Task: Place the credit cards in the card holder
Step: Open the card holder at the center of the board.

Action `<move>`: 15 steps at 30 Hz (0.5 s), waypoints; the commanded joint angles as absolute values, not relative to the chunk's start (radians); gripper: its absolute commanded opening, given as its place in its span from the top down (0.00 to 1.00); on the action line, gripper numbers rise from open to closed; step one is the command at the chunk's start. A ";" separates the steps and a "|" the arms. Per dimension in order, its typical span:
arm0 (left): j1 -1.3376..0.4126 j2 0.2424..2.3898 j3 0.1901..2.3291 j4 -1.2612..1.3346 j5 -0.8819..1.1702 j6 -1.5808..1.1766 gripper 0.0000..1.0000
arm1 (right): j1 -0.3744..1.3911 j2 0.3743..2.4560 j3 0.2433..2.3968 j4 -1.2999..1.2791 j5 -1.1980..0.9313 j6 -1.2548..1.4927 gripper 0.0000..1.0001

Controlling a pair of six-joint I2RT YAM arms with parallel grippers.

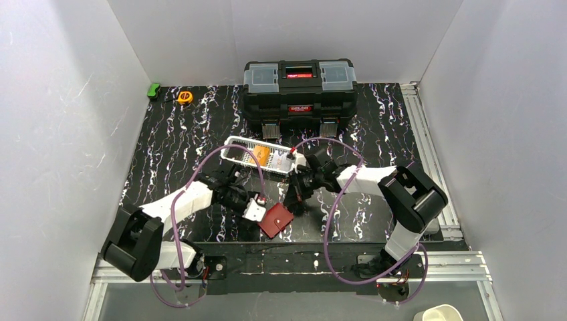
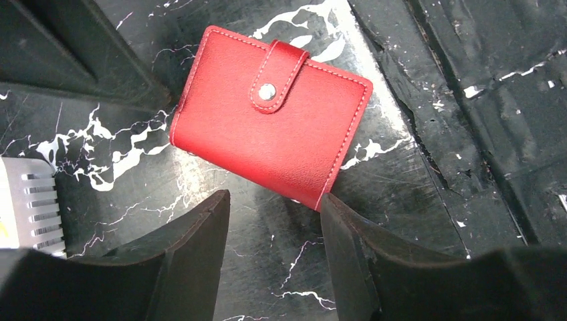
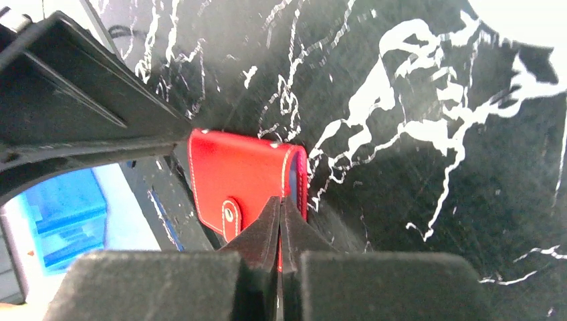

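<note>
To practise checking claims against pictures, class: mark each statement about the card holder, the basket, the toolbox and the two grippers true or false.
1. The red card holder lies closed, its tab across the front. True.
2. The white mesh basket is empty. False: an orange card and other things lie in it.
3. The right gripper has its fingers wide apart. False: they are pressed together.
4. The left gripper has its fingers apart. True.
5. The black toolbox stands behind the basket, lid shut. True.
</note>
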State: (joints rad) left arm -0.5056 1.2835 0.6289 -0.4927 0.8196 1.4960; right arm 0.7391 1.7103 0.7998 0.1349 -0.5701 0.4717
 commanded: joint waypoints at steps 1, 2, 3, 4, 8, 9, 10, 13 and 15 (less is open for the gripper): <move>-0.512 1.248 0.623 -0.466 0.834 1.404 0.50 | 0.737 1.718 0.890 0.063 -0.557 0.377 0.99; -0.512 1.241 0.630 -0.446 0.829 1.331 0.50 | 0.738 1.710 0.892 0.059 -0.558 0.373 0.99; -0.512 1.232 0.639 -0.430 0.821 1.260 0.49 | 0.738 1.702 0.888 0.060 -0.555 0.369 0.99; -0.512 1.226 0.647 -0.427 0.814 1.203 0.49 | 0.738 1.691 0.881 0.062 -0.552 0.366 0.99; -0.512 1.197 0.665 -0.444 0.825 1.062 0.43 | 0.737 1.640 0.844 0.020 -0.543 0.366 0.71; -0.513 1.185 0.652 -0.452 0.839 1.069 0.42 | 0.735 1.622 0.822 0.013 -0.540 0.373 0.58; -0.512 1.172 0.640 -0.453 0.850 1.095 0.42 | 0.736 1.598 0.794 0.010 -0.536 0.384 0.50; -0.514 1.154 0.582 -0.416 0.829 1.190 0.41 | 0.735 1.515 0.713 0.002 -0.520 0.414 0.36; -0.514 1.174 0.576 -0.412 0.814 1.244 0.42 | 0.735 1.462 0.659 0.005 -0.539 0.452 0.32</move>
